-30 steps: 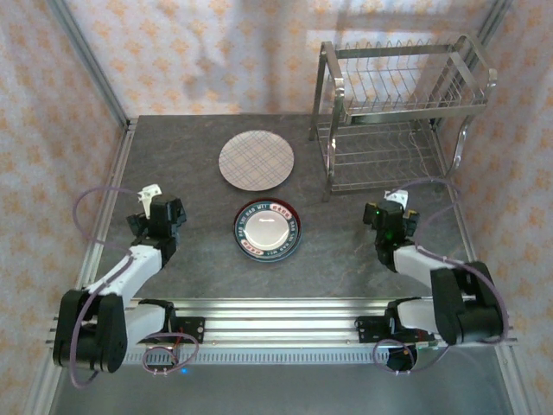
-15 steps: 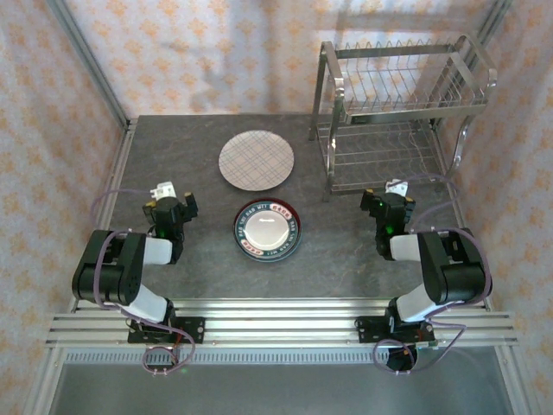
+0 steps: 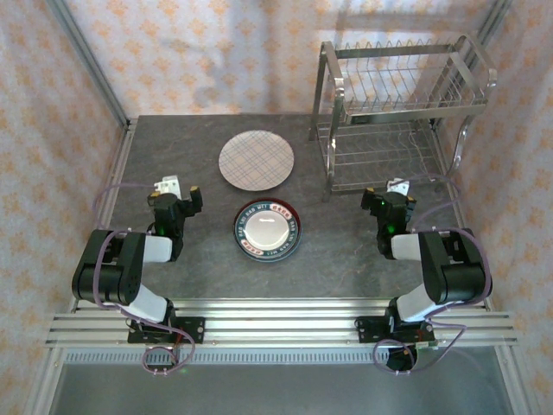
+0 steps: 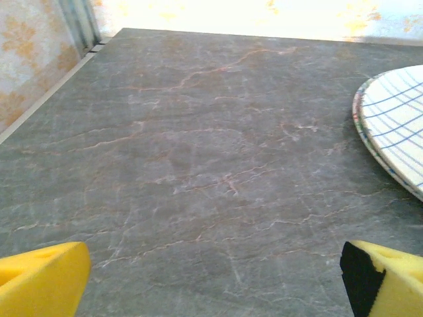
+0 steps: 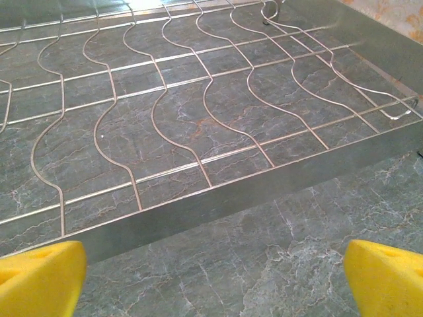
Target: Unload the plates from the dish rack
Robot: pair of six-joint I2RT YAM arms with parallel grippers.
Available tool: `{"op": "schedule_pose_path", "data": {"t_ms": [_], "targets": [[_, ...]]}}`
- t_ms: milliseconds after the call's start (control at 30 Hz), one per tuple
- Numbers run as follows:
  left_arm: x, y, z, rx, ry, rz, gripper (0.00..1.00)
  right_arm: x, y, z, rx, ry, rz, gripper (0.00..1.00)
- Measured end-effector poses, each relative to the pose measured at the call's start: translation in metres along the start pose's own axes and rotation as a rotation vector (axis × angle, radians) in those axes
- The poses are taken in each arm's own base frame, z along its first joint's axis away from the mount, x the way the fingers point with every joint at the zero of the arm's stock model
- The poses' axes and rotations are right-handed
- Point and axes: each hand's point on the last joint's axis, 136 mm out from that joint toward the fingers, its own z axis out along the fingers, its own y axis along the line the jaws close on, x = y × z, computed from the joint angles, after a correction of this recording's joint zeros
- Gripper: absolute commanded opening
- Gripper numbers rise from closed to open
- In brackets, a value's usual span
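Where the two arms are bolted at the near edge, each folds back over its own base on the dark grey marble-patterned surface (image 3: 346,251). Both point away toward the far side.

Tools (2): the left tool (image 3: 179,194) and the right tool (image 3: 391,197) each have their two yellow-padded fingers spread wide with nothing between them. The left wrist view looks between its fingers onto bare surface. The right wrist view looks between its fingers at the front rail of the rack's lower shelf, just beyond the fingertips.

Plates (2): both lie flat on the surface between the two arms, apart from each other. The nearer one is a dark-rimmed round ceramic plate with red marks (image 3: 268,230), about level with the tools. Beyond it lies a pale plaid-grid round ceramic plate (image 3: 256,161), whose edge enters the left wrist view at the right.

Rack (1): a two-tier chrome wire dish rack (image 3: 402,108) stands at the far right of the surface, directly beyond the right tool. It has a slotted upper shelf and a flat lower wire shelf (image 5: 198,132) of wavy rods. Both plates sit to its left, well clear of its legs.
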Motion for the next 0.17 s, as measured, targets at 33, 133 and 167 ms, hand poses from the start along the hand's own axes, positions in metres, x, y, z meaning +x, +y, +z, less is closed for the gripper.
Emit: {"op": "schedule_pose_path", "data": {"t_ms": [33, 133, 167], "targets": [[-0.0008, -0.0007, 0.0002, 0.004, -0.002, 0.002, 0.99, -0.0003, 0.0001, 0.0001, 0.0, -0.001, 0.0, 0.99], [-0.0002, -0.0028, 0.0003, 0.016, 0.002, 0.008, 0.99, -0.0006, -0.0001, 0.0003, -0.001, -0.001, 0.001, 0.99], [0.0, -0.0031, 0.0003, 0.017, 0.003, 0.01, 0.99, -0.0006, -0.0001, 0.0003, -0.001, -0.001, 0.001, 0.99]]}}
